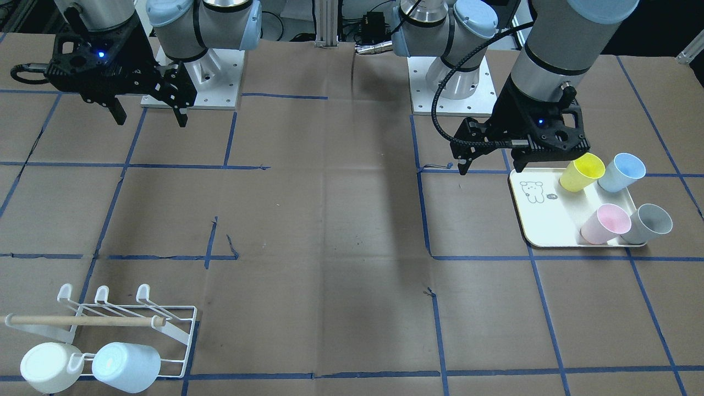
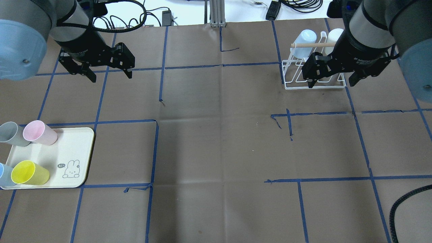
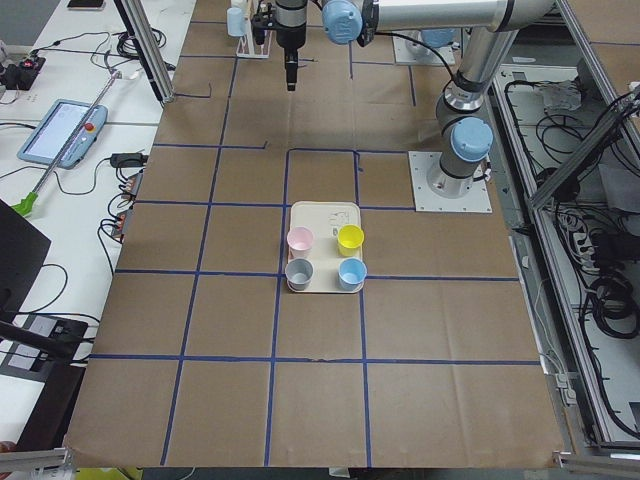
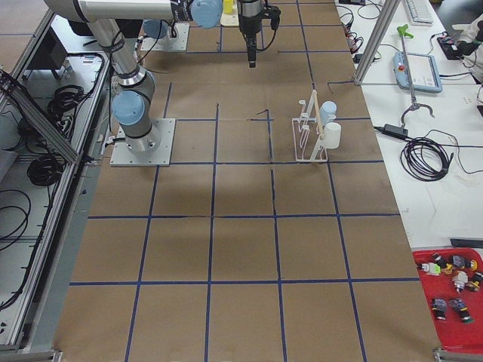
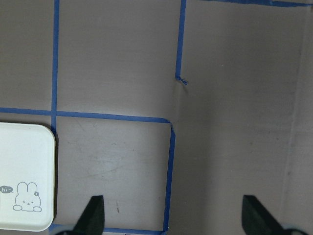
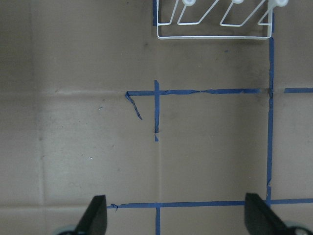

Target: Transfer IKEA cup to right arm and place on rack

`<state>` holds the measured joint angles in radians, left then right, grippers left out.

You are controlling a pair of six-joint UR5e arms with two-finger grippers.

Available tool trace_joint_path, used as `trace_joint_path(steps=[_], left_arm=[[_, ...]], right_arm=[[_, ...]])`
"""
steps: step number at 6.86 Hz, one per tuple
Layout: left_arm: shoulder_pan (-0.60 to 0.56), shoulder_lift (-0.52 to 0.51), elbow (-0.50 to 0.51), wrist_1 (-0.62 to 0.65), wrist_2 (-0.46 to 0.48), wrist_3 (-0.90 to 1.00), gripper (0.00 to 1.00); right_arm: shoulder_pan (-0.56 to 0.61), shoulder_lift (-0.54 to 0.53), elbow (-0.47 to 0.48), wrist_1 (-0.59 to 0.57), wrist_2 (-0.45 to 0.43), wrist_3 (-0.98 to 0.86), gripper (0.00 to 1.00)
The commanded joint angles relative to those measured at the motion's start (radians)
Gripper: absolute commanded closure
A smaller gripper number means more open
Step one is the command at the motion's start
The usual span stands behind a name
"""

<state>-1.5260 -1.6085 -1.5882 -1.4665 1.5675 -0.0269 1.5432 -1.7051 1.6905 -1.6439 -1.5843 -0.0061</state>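
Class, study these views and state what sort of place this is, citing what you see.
Most likely a robotics lab or test cell: a left arm and a right arm bolted to a paper-covered table gridded with blue tape, with a teach pendant and loose cables beside it.

Bright, even light from overhead falls on my brown table paper (image 2: 216,202), leaving only a soft dark band down its middle and faint, soft-edged shadows elsewhere; everything is sharp except my left fingertips (image 5: 94,215) and right fingertips (image 6: 95,215), slightly blurred close up.
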Motion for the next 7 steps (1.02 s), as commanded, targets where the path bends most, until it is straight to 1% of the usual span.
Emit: trace_joint_path(steps=[1, 2, 3, 5, 7], left_arm=[[0.000, 0.001, -0.003, 0.002, 0.000, 0.002, 0.00], [0.001, 0.001, -0.003, 0.006, 0.000, 0.002, 0.00], [0.000, 0.001, -0.006, 0.008, 0.000, 0.002, 0.00], [0.001, -0.001, -0.006, 0.008, 0.000, 0.001, 0.00], [0.000, -0.001, -0.006, 0.008, 0.000, 0.001, 0.00]], right_arm=[[0.029, 0.001, -0.006, 0.026, 0.042, 0.073, 0.00], [0.058, 0.027, -0.012, 0.010, 0.082, 0.083, 0.00], [0.066, 0.053, -0.029, 0.010, 0.070, 0.083, 0.00], [0.066, 0.059, -0.052, 0.018, 0.038, 0.084, 0.00], [0.066, 0.061, -0.060, 0.016, 0.049, 0.084, 0.00]])
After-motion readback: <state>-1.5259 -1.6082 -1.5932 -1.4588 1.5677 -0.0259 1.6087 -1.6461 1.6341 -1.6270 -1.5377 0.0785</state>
